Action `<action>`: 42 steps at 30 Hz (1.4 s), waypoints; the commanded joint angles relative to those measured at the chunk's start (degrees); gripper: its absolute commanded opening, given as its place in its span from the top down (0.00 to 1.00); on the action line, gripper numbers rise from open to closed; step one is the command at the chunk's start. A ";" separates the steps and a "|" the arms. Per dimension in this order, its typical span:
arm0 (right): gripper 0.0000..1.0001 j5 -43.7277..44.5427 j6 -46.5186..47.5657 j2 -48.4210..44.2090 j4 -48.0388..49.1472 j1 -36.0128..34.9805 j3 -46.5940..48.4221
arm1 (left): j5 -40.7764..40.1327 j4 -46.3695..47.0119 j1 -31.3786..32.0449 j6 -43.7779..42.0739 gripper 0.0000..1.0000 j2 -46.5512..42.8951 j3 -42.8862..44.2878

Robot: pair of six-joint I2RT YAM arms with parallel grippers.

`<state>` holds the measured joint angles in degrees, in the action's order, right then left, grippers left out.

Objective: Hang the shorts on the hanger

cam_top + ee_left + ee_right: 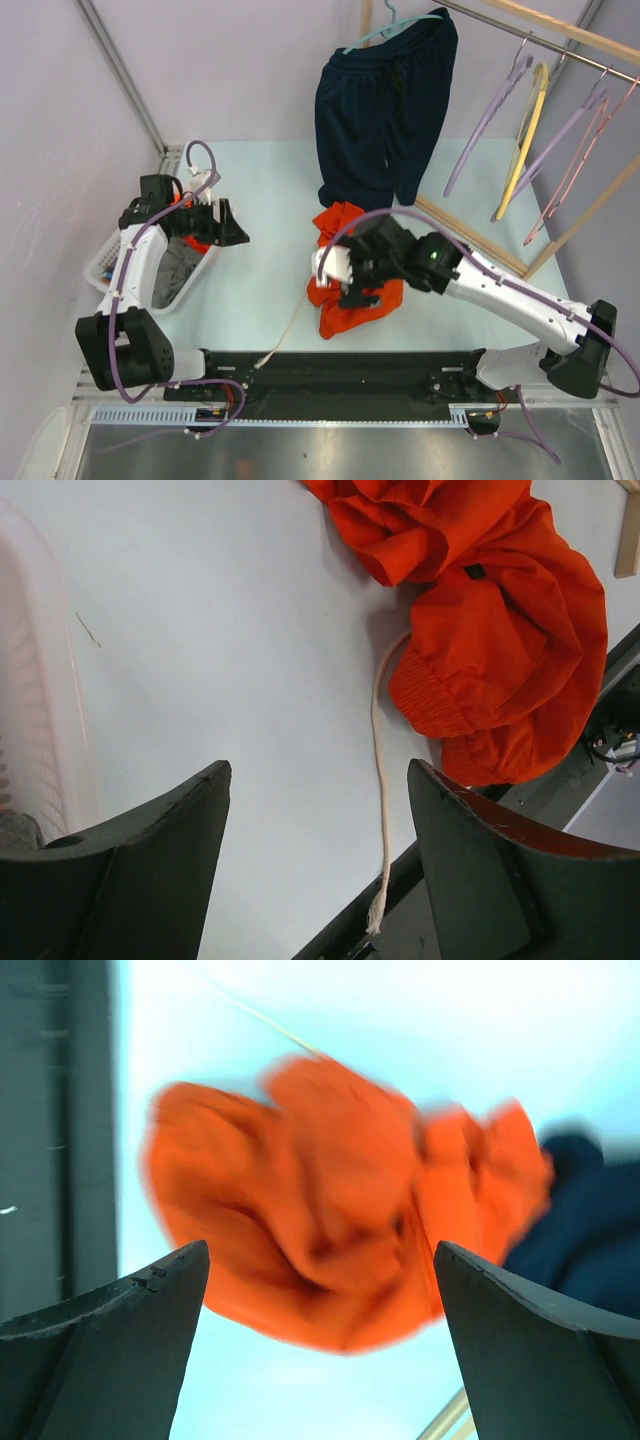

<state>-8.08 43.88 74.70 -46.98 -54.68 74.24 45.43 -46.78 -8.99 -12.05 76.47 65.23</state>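
Well, your shorts (345, 312) lie in a crumpled heap on the table (260, 180) directly under your right gripper (348, 285). Its jaws stand wide apart with nothing between them, though the blurred wrist view leaves it unclear whether the fingertips brush the cloth. The heap runs lengthwise from the navy shorts (380, 110) toward the near edge, its drawstring (290, 335) trailing nearward, and the lavender hanger (480, 130) hangs on the rail (560, 45) far to the right. Your left gripper (235, 225), also parted and empty, sits by the basket (95, 270), so the right arm is plainly nearer.
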 commanded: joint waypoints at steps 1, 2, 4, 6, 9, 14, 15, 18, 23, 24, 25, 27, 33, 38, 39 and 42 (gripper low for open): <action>0.00 -1.51 7.96 2.19 -1.11 -10.61 -3.48 | 2.03 0.38 -0.50 0.19 0.24 -2.99 -1.42; 0.00 -0.72 8.85 3.25 -0.40 -11.85 -3.92 | 1.86 -0.06 -0.50 0.19 0.23 -3.25 -1.42; 0.00 1.65 9.82 7.19 3.36 -15.35 -4.89 | 1.77 -0.85 -0.58 0.02 0.23 -3.60 -1.16; 0.00 4.54 11.49 10.19 5.40 -17.56 -5.07 | 1.77 -1.64 -0.76 -0.07 0.23 -4.04 -1.16; 0.02 7.89 14.56 15.12 8.04 -20.90 -5.15 | 1.16 -2.52 -0.94 -0.60 0.24 -5.27 -1.33; 0.06 15.17 17.20 23.02 11.12 -22.84 -6.38 | 0.89 -2.70 -1.11 -1.39 0.24 -6.42 -1.86; 0.12 16.59 18.42 24.26 11.38 -22.84 -6.65 | 1.15 -2.78 -1.11 -1.31 0.24 -6.42 -1.86; 0.35 22.04 18.96 26.03 12.00 -23.02 -6.83 | 1.77 -2.87 -1.29 -1.22 0.24 -6.59 -1.78; 1.00 25.03 20.10 16.91 15.68 -23.72 -6.56 | 4.31 -2.17 -1.38 -1.66 0.25 -6.94 -1.69; 1.00 24.86 20.54 14.88 17.69 -23.29 -6.21 | 4.66 -1.65 -1.46 -1.83 0.25 -6.95 -1.86; 1.00 24.17 20.46 9.38 19.02 -22.94 -6.04 | 4.93 -0.77 -1.46 -1.83 0.25 -7.03 -1.95; 1.00 21.88 19.58 3.82 23.31 -21.88 -5.68 | 7.11 0.28 -1.46 -1.74 0.25 -7.21 -2.13; 1.00 18.01 15.72 -13.77 31.93 -18.63 -4.54 | 13.97 11.78 -1.46 0.54 0.19 -10.63 -3.80; 1.00 16.43 12.30 -21.51 34.68 -11.61 -4.36 | 19.43 10.41 -0.68 -9.01 0.18 -12.74 -2.75; 1.00 15.38 11.33 -21.78 34.59 -9.85 -4.36 | 20.22 7.09 0.02 -15.91 0.18 -13.27 -2.83; 1.00 12.30 7.19 -21.52 35.11 -3.61 -4.28 | 21.28 3.29 1.69 -24.13 0.18 -15.46 -4.41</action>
<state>7.70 56.90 52.18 -15.79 -63.61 68.84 60.75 -39.27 -9.23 -21.10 64.25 61.43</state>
